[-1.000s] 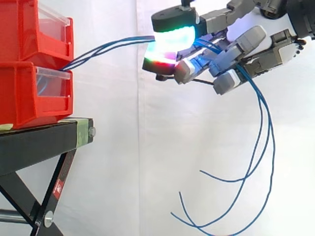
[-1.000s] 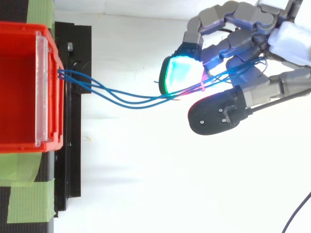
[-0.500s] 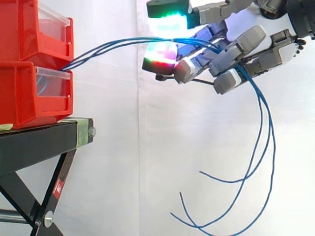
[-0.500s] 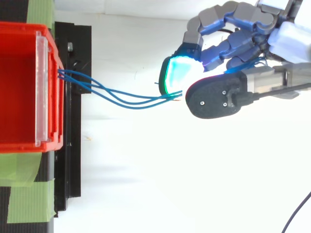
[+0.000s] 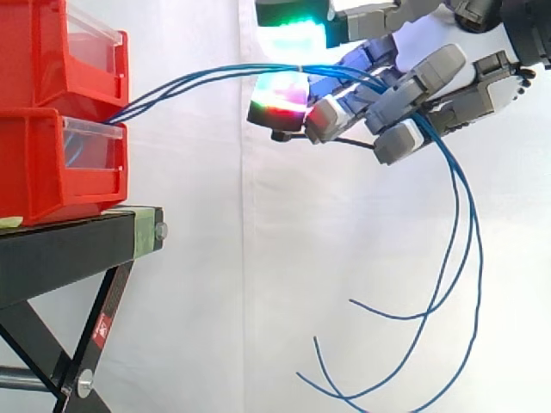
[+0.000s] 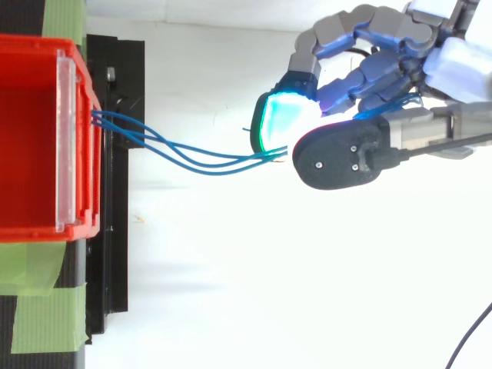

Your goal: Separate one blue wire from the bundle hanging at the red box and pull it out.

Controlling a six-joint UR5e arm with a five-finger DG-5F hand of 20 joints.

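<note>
Blue wires (image 5: 198,77) run from red bins (image 5: 43,168) (black stand (image 5: 60,254), white curtain (image 5: 258,258)).

Two bins (image 5: 60,112) sit stacked on the stand (image 5: 77,241) at the left, with the hand (image 5: 469,90) well apart to their right and higher. The wires (image 5: 198,79) run from the bins' front to the hand, pass under the thumb (image 5: 297,13) and over the fingers (image 5: 344,107), then hang below the hand.
</note>
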